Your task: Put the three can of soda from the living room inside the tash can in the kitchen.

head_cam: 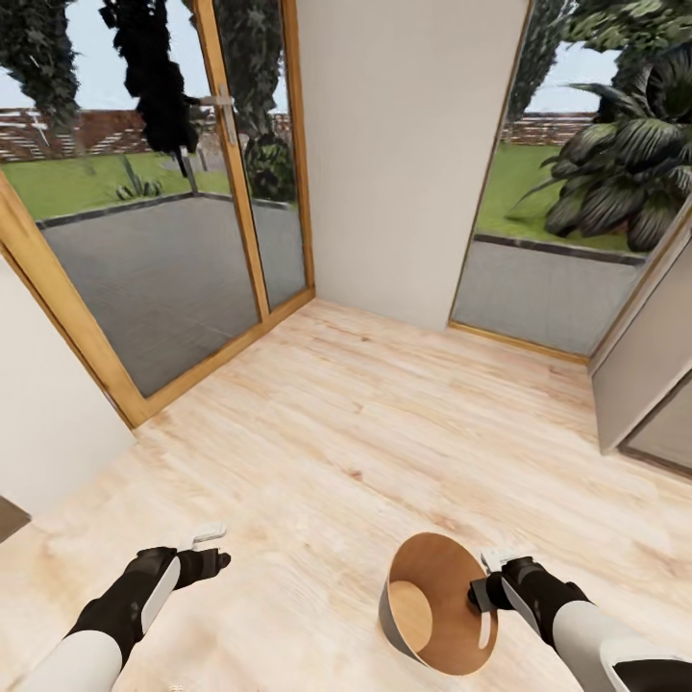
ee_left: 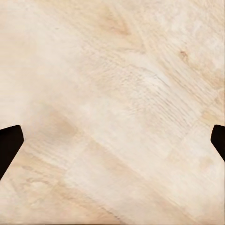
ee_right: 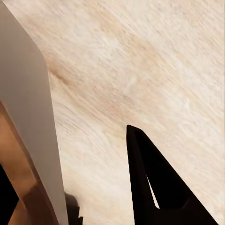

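The trash can (head_cam: pixel 388 615), light grey outside and wood-brown inside, hangs tilted just above the floor at the lower right, its mouth facing up and right. My right gripper (head_cam: pixel 483 596) is shut on its rim. In the right wrist view, the grey wall of the trash can (ee_right: pixel 28 108) runs past one dark finger (ee_right: pixel 145 173). My left gripper (head_cam: pixel 216 550) is open at the lower left and holds nothing. Over bare floor, the left wrist view catches its fingertips (ee_left: pixel 9 145) spread far apart. The cans of soda are out of view, and the bin's visible inside holds none.
Light wood floor (head_cam: pixel 365 413) stretches ahead. Wood-framed glass doors (head_cam: pixel 163 240) stand at the left, a white wall panel (head_cam: pixel 404 144) in the middle, and another glazed opening (head_cam: pixel 548 250) at the right. A grey panel (head_cam: pixel 654 356) juts in at the right edge.
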Robot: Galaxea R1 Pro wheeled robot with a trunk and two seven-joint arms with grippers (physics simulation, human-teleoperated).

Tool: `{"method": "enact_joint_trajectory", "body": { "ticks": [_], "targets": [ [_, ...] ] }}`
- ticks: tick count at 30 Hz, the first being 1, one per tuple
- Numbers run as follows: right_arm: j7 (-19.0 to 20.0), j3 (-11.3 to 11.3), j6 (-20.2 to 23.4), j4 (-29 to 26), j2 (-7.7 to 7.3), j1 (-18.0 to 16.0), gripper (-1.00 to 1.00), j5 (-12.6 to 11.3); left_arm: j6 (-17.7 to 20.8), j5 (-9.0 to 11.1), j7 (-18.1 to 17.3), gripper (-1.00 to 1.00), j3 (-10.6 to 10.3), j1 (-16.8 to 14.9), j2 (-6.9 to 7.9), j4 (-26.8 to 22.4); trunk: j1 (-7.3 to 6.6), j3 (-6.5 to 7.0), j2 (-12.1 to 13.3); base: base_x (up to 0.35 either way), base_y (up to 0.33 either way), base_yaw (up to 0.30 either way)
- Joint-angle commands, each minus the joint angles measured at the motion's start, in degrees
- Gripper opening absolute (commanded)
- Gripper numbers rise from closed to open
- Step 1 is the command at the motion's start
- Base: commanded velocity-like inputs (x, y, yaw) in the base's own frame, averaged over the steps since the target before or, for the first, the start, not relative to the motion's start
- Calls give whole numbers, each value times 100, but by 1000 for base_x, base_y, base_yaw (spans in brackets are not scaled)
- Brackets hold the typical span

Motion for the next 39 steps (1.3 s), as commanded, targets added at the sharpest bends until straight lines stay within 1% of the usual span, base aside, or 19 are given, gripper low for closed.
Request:
{"method": "enact_joint_trajectory", "body": {
  "ticks": [1, 39],
  "targets": [
    [27, -33, 4, -2, 1, -2, -100, -77, -1, -1, 0, 100, 0, 0, 0, 1, 0, 0, 0, 0, 0, 244],
    [36, -25, 13, 28, 14, -2, -100, -88, -1, -1, 0, 100, -1, 0, -6, 1, 0, 0, 0, 0, 0, 246]
  ]
}}
